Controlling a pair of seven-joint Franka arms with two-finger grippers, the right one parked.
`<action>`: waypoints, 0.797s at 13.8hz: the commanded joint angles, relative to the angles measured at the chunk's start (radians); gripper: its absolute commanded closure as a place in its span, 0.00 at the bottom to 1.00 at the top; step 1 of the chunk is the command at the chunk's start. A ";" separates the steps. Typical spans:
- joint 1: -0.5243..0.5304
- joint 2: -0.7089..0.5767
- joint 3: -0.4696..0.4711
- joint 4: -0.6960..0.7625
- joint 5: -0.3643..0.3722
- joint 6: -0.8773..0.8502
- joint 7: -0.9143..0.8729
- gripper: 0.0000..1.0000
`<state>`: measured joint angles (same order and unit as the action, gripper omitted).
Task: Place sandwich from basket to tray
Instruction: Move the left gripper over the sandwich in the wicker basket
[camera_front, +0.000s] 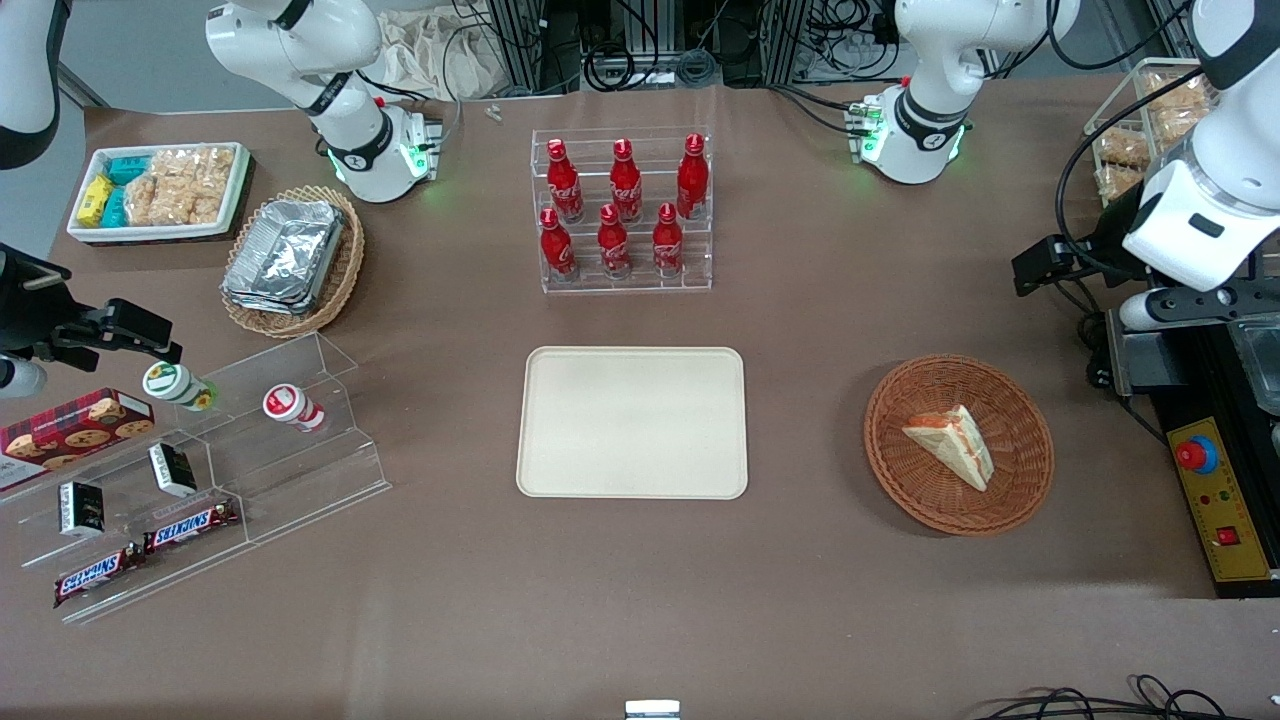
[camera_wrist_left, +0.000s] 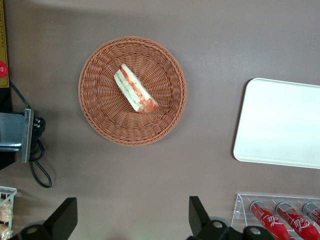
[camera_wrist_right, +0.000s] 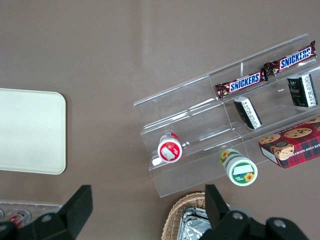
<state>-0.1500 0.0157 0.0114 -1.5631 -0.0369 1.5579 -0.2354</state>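
Observation:
The sandwich (camera_front: 952, 442), a white bread wedge with orange-red and green filling, lies in the round reddish-brown wicker basket (camera_front: 900, 470) toward the working arm's end of the table. The cream tray (camera_front: 632, 422) lies flat beside the basket at the table's middle, with nothing on it. My left gripper (camera_front: 1040, 265) hangs high above the table, farther from the front camera than the basket. In the left wrist view the gripper (camera_wrist_left: 131, 220) is open wide and empty, and the sandwich (camera_wrist_left: 135, 90), the basket (camera_wrist_left: 100, 115) and the tray (camera_wrist_left: 280, 120) all show below it.
A clear rack of red bottles (camera_front: 622, 215) stands farther from the front camera than the tray. A control box with a red button (camera_front: 1215, 500) lies beside the basket. An oval basket of foil containers (camera_front: 290, 260), a white snack bin (camera_front: 160, 190) and an acrylic shelf (camera_front: 200, 460) sit toward the parked arm's end.

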 joint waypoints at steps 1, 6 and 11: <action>-0.014 0.007 0.010 0.020 0.008 -0.031 0.011 0.00; -0.009 0.049 0.015 0.018 0.015 -0.021 -0.011 0.00; 0.006 0.197 0.016 -0.009 0.008 0.088 -0.313 0.00</action>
<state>-0.1441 0.1459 0.0281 -1.5735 -0.0342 1.6071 -0.4341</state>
